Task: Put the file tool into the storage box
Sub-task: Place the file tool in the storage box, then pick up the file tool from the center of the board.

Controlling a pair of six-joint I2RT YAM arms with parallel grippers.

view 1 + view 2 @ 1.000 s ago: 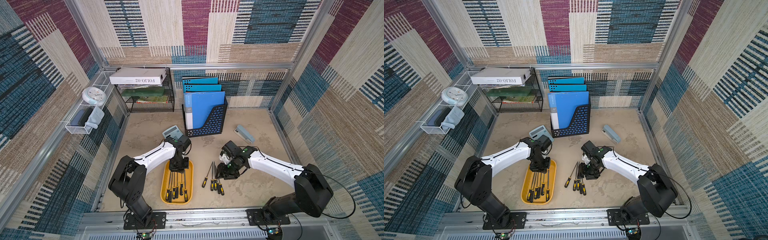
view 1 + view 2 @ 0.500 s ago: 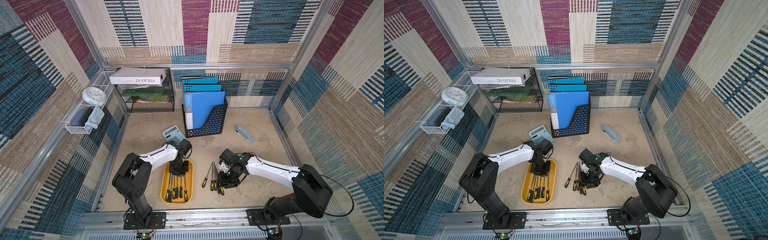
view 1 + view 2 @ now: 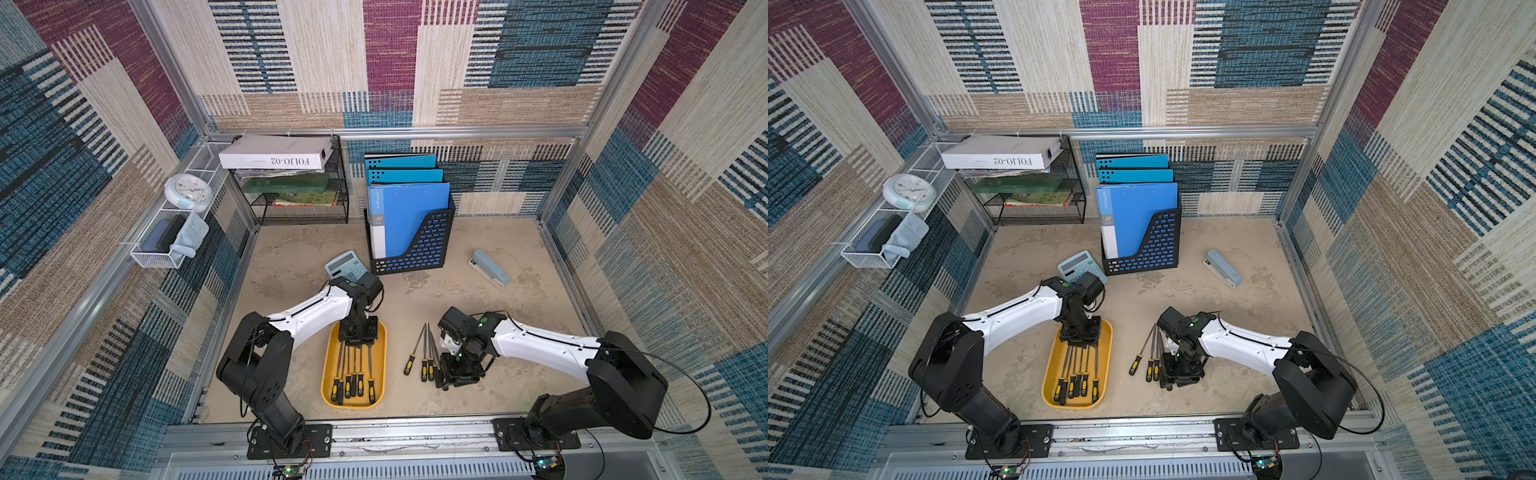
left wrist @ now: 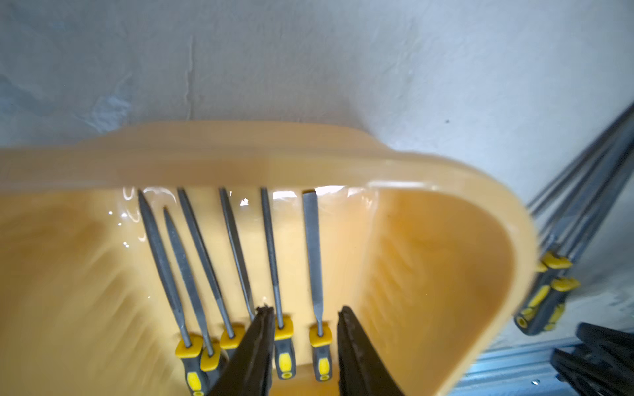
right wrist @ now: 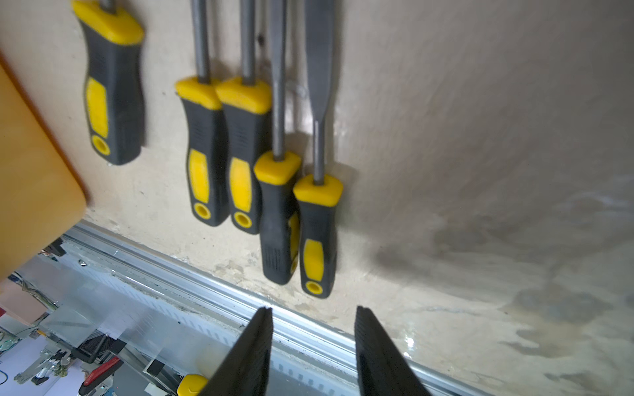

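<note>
The storage box point(image 3: 328, 374) is a shallow orange-yellow tray on the table, seen in both top views point(image 3: 1054, 365). Several files point(image 3: 353, 365) with black-and-yellow handles lie side by side in it. My left gripper point(image 3: 357, 332) hangs over its far end, open and holding nothing. In the left wrist view, two file handles point(image 4: 320, 356) lie below the gap of the left gripper point(image 4: 305, 310). Several more files point(image 3: 424, 353) lie on the table to the box's right. My right gripper point(image 3: 457, 372) hovers at their handle ends point(image 5: 317, 233). The right gripper point(image 5: 313, 310) is open and empty.
A calculator point(image 3: 345, 266) lies behind the left arm. A black folder holder point(image 3: 411, 245) with blue folders stands at the back, a stapler point(image 3: 488, 268) to its right. A wire rack point(image 3: 299, 195) fills the back left corner. The metal front rail point(image 3: 395, 428) runs close to the file handles.
My left gripper's jaws have opened over the box. My right gripper has moved towards the front rail along the loose files, and its jaws have narrowed a little.
</note>
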